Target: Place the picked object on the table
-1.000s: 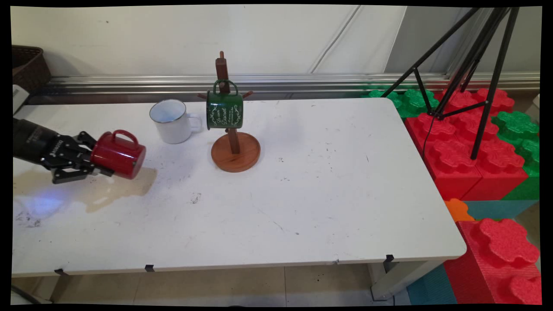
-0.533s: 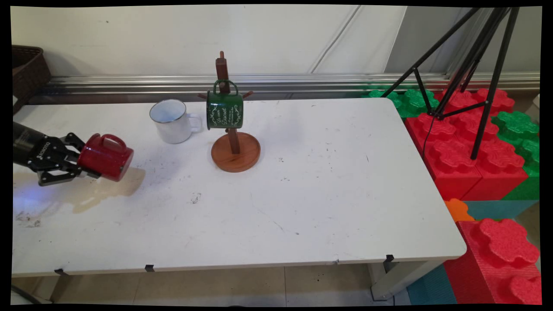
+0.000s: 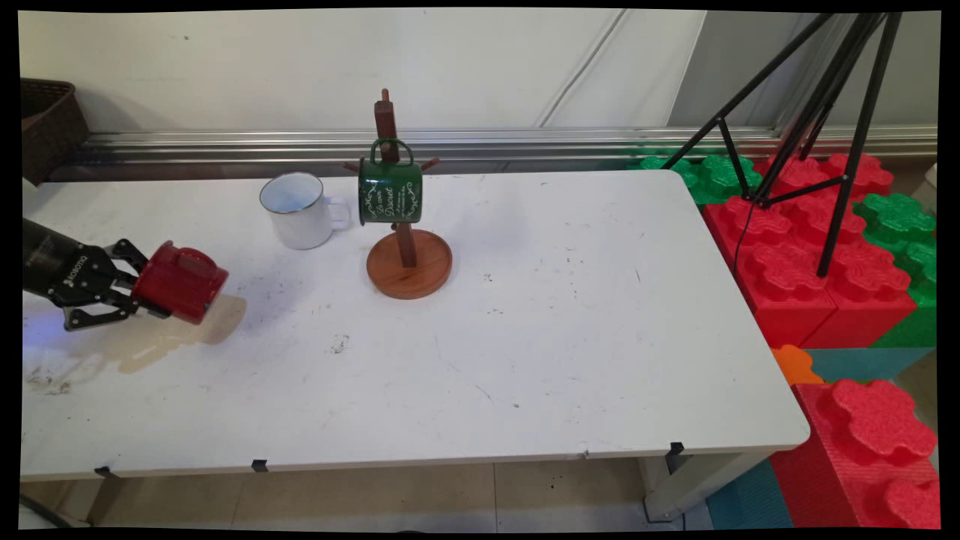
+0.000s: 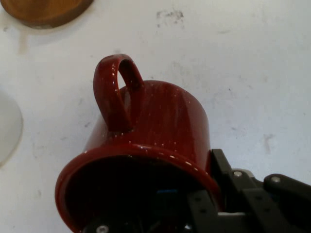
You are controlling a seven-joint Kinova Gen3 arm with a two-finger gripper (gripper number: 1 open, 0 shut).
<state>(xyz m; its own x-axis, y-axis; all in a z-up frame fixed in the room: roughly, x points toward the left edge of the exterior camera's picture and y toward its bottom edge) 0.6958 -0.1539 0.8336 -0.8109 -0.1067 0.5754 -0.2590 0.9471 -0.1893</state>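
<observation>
My gripper (image 3: 139, 289) is shut on the rim of a red mug (image 3: 182, 280), low over the table's (image 3: 570, 322) left side. The mug lies on its side, base pointing right and slightly down, handle on top. In the hand view the red mug (image 4: 146, 141) fills the middle with its handle toward the top; one finger of the gripper (image 4: 204, 196) is inside the mouth and the other presses the outer wall. I cannot tell whether the mug touches the table.
A white mug (image 3: 300, 210) stands upright behind and to the right. Beside it a wooden mug tree (image 3: 409, 262) carries a green mug (image 3: 390, 191). A dark basket (image 3: 45, 124) sits back left. A black tripod (image 3: 810, 112) and foam blocks (image 3: 817, 255) lie beyond the right edge.
The gripper has drawn back to the left and sunk lower with the red mug. The mug has tipped so its base points more downward.
</observation>
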